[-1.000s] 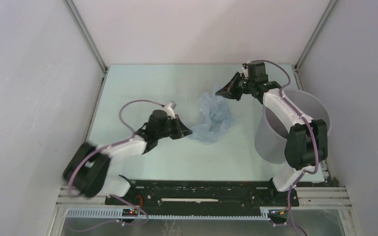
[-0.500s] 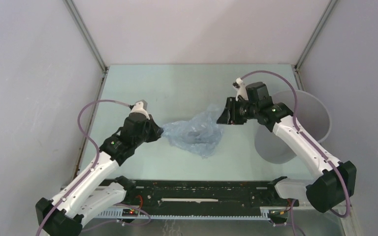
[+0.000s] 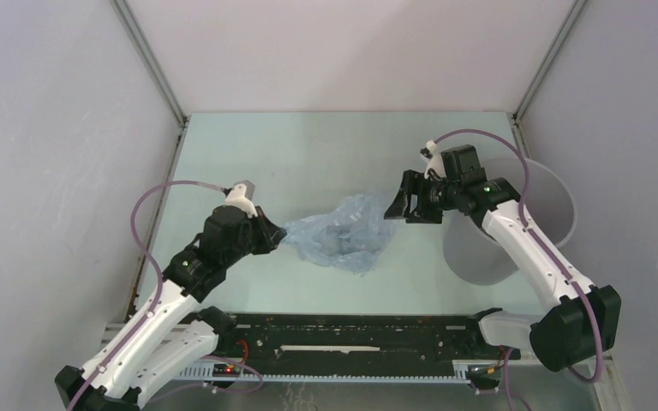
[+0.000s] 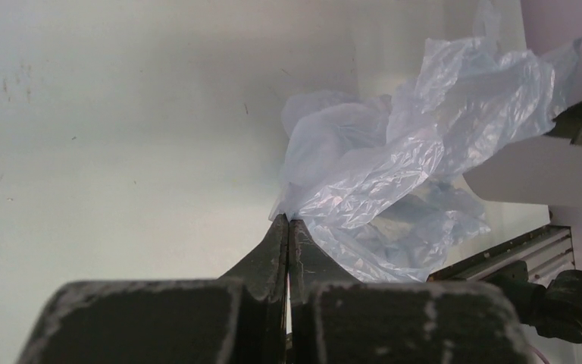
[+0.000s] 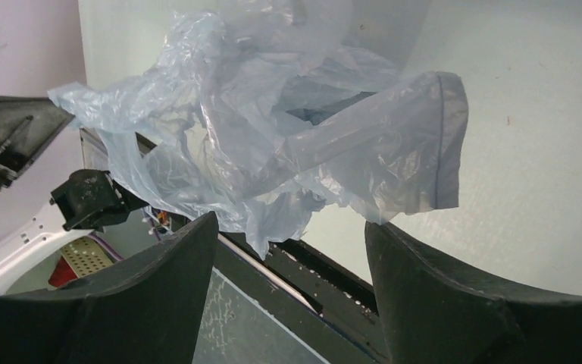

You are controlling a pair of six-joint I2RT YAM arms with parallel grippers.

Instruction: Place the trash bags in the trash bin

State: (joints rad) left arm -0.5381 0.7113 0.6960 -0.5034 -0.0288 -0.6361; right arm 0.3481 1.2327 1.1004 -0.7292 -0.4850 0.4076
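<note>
The trash bag [image 3: 343, 235], a crumpled pale blue film, hangs over the middle of the table. My left gripper [image 3: 281, 237] is shut on its left corner; the left wrist view shows the film [image 4: 379, 182] pinched at the tips of that gripper [image 4: 288, 220]. My right gripper [image 3: 397, 208] stands open at the bag's right end. In the right wrist view the bag [image 5: 273, 136] hangs just ahead of this gripper [image 5: 292, 221], with nothing clamped between its fingers. The light grey trash bin [image 3: 476, 257] stands at the right, partly hidden behind my right arm.
A black rail [image 3: 343, 330] runs along the near edge between the arm bases. White walls with metal posts [image 3: 150, 64] close the table on three sides. The bin stands close to the right wall.
My right gripper has come down from the far side, opened and let go of the bag. The left arm has swung out and pulled the bag's corner to the left.
</note>
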